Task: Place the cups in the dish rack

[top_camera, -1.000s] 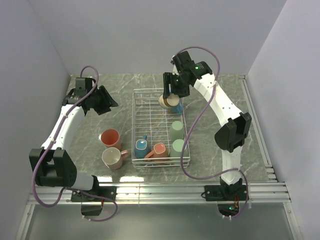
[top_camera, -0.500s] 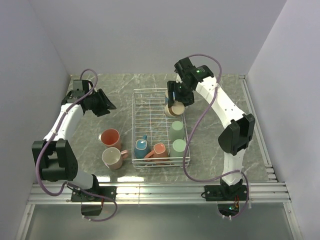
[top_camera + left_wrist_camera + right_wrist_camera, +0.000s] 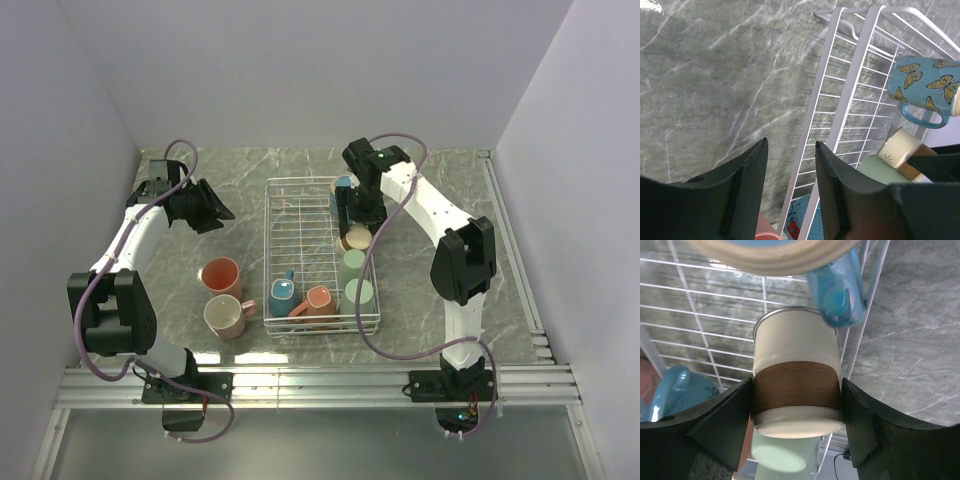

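The grey marbled bench carries the white wire dish rack near its middle. Left of it stand a salmon mug and a cream mug, seemingly touching.

My left arm stretches far out along the left side of the table, wrist bent so the left gripper points to the right and slightly down. Its jaws stand parted with nothing between them. My right arm rises from its base, folds at the elbow and reaches back and to the left. The wrist tips down so the right gripper points almost straight down, jaws pressed on either side of a cream cup
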Controlling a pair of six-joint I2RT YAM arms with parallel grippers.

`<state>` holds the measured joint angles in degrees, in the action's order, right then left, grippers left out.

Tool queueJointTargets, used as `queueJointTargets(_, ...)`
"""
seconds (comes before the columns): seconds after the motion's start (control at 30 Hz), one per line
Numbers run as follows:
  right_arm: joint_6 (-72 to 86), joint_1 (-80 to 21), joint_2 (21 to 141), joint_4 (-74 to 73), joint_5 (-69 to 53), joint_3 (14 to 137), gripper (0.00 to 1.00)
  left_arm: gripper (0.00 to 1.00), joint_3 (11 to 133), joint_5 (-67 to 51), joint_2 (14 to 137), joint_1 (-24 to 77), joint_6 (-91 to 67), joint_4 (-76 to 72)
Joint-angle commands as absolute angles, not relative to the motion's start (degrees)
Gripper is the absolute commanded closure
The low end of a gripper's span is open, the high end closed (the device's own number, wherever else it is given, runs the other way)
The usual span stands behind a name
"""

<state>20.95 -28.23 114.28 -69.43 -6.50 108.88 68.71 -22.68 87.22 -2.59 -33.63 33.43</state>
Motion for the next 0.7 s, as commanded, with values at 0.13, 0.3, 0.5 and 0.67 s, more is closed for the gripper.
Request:
queueJointTargets(0.13, 23.2, -28.5, 115.5, -65.0, -2.8, 106.3, 0.92, 0.52, 68.5, -22.9, 86.0, -2.5, -31.8, 32.5)
queueJointTargets(0.3, 23.8, -28.8, 116.5, -65.6, -0.3, 106.7, 0.45, 0.53, 67.7, -21.7, 84.0, -2.8, -30.8, 33.3)
queueJointTargets(0.5, 24.8, -29.0, 115.9, -66.7, 3.1, 107.8, 0.2, 0.53, 64.6, -21.1, 81.6, -3.1, -30.3, 33.1)
queueJointTargets(0.67, 25.7, -29.4, 114.0, -66.5, 3.9, 107.7, 0.04, 0.52, 64.0, -21.1, 80.9, -3.4, -29.9, 33.2)
